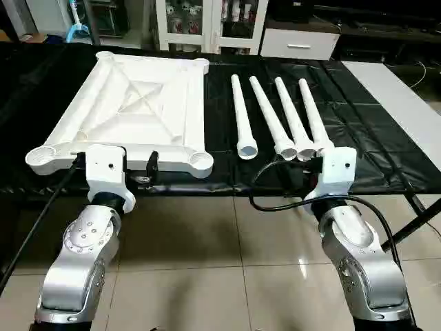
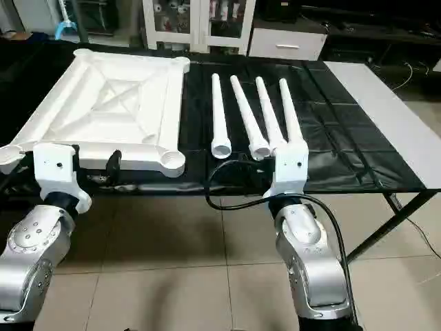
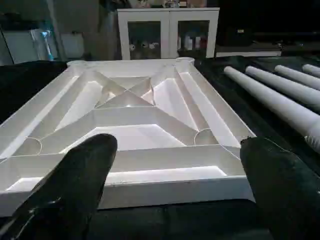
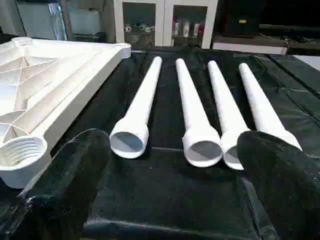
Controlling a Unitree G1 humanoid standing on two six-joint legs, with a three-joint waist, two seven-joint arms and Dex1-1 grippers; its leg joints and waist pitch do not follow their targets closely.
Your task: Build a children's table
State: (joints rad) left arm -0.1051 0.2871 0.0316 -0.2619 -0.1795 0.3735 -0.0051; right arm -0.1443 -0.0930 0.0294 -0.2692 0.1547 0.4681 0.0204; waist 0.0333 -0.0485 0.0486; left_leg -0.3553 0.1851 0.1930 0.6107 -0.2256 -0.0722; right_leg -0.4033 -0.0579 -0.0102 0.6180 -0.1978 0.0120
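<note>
Left gripper (image 3: 172, 195) nearest, jaws spread wide, holding nothing, poised at near edge of table top (image 1: 141, 103). Right gripper (image 4: 170, 192) likewise spread wide, holding nothing, just short of open ends of four legs (image 4: 192, 107).

Table top lies underside up on black table cover (image 1: 372, 131), X ribs showing. Round corner sockets (image 1: 200, 163) hold nothing; thread visible inside near one.

Legs side by side right of top, on cover, wide ends nearest, tapering away. Beyond, white cabinet (image 1: 207, 24).

On the bench (image 1: 386, 148) the top (image 1: 138, 110) lies left, underside up; the four legs (image 1: 275, 121) lie side by side right of it.
</note>
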